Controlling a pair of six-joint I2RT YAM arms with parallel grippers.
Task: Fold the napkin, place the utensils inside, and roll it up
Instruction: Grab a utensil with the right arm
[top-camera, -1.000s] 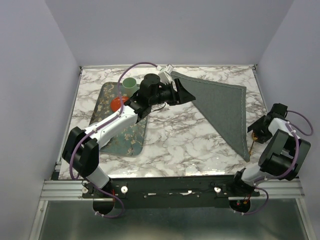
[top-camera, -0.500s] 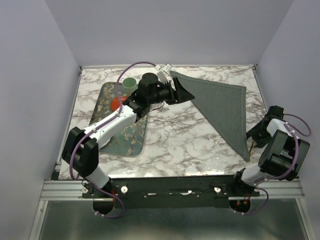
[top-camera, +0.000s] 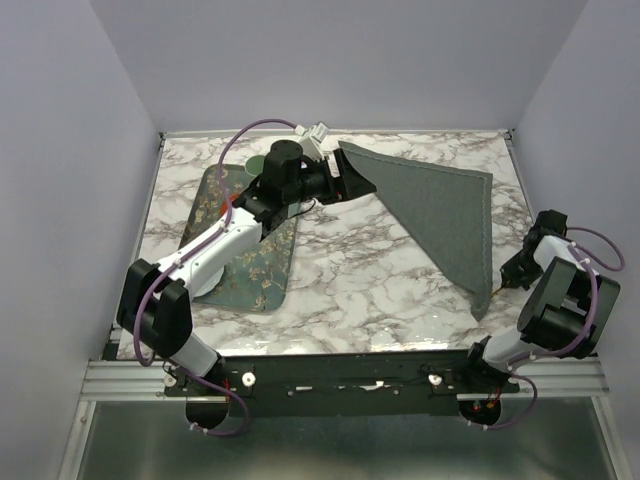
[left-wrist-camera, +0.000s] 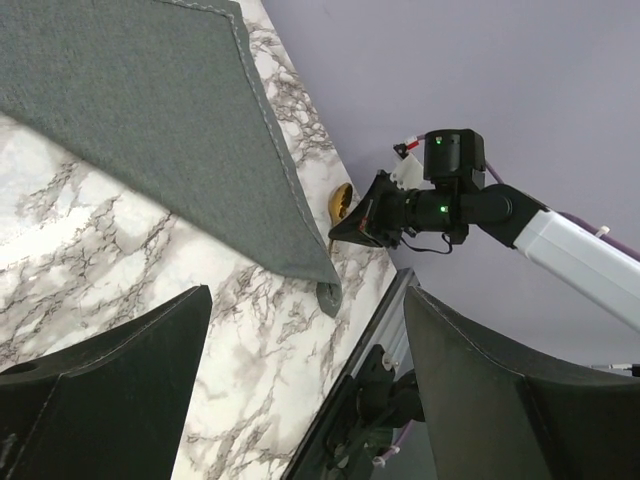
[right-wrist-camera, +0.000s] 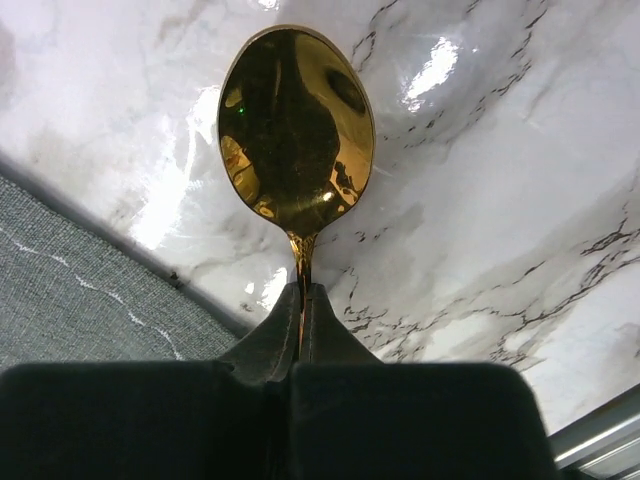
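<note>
Two slim tips of the right jaws are pinched together on the neck of the gold spoon (right-wrist-camera: 296, 130), just below its bowl. The bowl points away from the wrist over the marble table (right-wrist-camera: 500, 200); whether it rests on the table or is lifted I cannot tell. Just beside the spoon runs a hemmed edge of the dark grey napkin (right-wrist-camera: 70, 290).

The left jaws stand wide apart with nothing between them, near the napkin's far left corner. The napkin lies folded into a triangle on the right half of the table. One point is beside the left jaws, one at the far right, and one at the near right, its tip curled, close to the right jaws and the spoon. The left arm (top-camera: 215, 245) reaches across a green floral tray (top-camera: 250, 280) on the table's left side.
</note>
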